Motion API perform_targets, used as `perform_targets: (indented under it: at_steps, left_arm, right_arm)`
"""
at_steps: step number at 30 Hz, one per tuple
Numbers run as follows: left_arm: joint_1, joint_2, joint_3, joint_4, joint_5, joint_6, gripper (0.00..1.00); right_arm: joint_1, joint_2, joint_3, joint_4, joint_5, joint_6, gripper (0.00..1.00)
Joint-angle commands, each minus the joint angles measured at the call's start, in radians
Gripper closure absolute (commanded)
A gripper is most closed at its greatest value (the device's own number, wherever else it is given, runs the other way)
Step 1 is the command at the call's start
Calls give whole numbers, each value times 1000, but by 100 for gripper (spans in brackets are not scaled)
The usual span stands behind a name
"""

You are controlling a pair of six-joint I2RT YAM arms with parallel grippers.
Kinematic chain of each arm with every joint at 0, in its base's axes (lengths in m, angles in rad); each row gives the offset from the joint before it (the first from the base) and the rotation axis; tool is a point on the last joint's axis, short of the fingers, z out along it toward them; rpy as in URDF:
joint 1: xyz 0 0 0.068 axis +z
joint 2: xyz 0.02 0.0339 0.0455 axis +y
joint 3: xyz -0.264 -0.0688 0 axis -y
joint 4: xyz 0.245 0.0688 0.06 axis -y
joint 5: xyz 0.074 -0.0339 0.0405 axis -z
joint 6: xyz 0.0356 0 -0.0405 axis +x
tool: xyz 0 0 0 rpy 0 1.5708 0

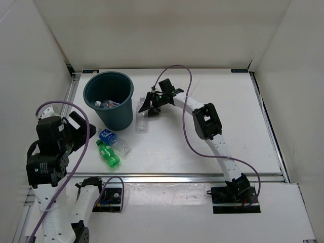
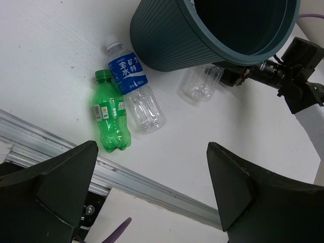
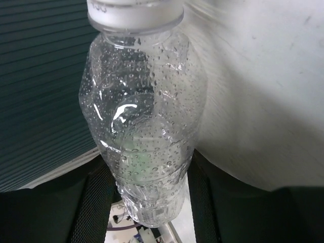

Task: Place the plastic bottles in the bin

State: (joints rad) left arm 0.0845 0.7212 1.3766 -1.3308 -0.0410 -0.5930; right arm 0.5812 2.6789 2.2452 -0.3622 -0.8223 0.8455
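Clear plastic, droplet-beaded and white-capped: the bottle (image 3: 142,121) is clasped by the right gripper (image 3: 149,169). The left gripper (image 2: 151,147) is held open.

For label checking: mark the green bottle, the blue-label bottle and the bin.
green bottle (image 2: 112,121), left wrist view, mid body
blue-label bottle (image 2: 129,71), left wrist view, its blue label
bin (image 1: 115,117), top external view, outer wall

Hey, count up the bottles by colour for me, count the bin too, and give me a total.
Green bottle: 1
Clear bottle with blue label: 1
Other clear bottles: 2, the clear bottle beside the bin and the clear bottle inside the bin
Bin: 1
Total: 5 things, 4 of them bottles
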Motion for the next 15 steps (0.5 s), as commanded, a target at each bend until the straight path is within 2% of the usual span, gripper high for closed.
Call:
perform_targets:
  at_steps: [1,2,5,9,11,13,15]
  left_arm:
    - [-3,9,30,-10,9,19,0]
    - [-3,9,30,-10,9,19,0]
    - [-3,-3,18,25,9,19,0]
    - [-3,-31,-30,76,9,-4,0]
    - [-3,-60,-69,94,9,-46,0]
    - [-3,-60,-94,94,19,-57,0]
    - [-3,-60,-119,94,38,-68,0]
  right_arm:
    - [-1,-71,-91,8,8,-21,62]
    - [-1,-71,-91,8,8,-22,64]
    - [-21,-227,-234,-7,66,-103,68]
    - [-30,-517,-297,-67,236,-213,74]
    - [-9,-627,-238,-107,405,-275,77]
    - [15,-666,-167,-107,480,-308,77]
    - [25,-666,-5,-107,521,-339,77]
